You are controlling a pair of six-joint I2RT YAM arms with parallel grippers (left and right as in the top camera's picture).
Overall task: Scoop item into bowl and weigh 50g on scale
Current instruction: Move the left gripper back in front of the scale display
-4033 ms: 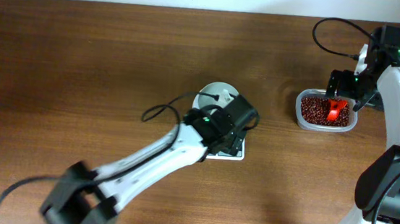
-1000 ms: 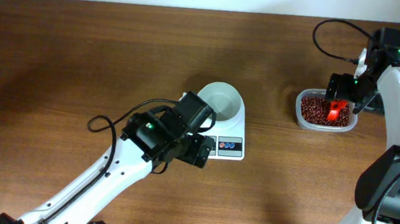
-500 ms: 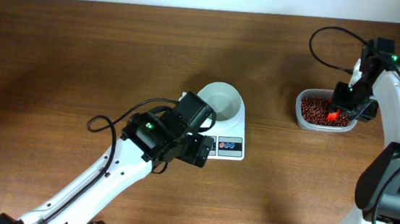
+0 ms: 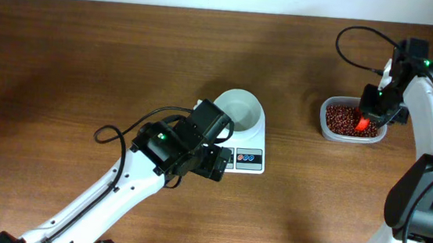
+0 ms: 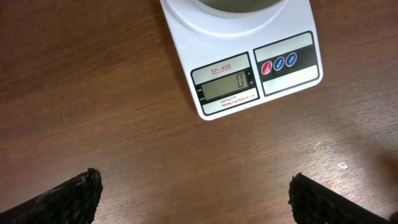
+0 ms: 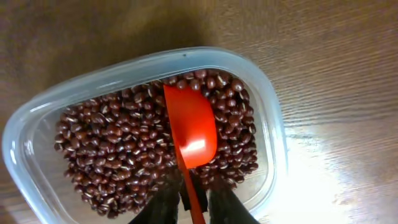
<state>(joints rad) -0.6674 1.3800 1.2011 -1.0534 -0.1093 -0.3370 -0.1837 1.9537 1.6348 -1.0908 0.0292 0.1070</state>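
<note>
The left hand (image 5: 193, 186) has backed off the flat white digital scale (image 5: 286, 81), wide and empty; it reads zero under the small white bowl (image 4: 239, 108). The right hand (image 6: 189, 199) grips a red plastic scoop (image 6: 191, 127), nudged across the reddish-brown beans (image 6: 118, 149), none transferred yet.

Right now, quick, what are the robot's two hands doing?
Left gripper: open, holding nothing.
Right gripper: closed on the red scoop.

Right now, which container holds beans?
The clear rectangular plastic tub of small reddish-brown beans; the round white bowl on the flat white scale is empty.
</note>
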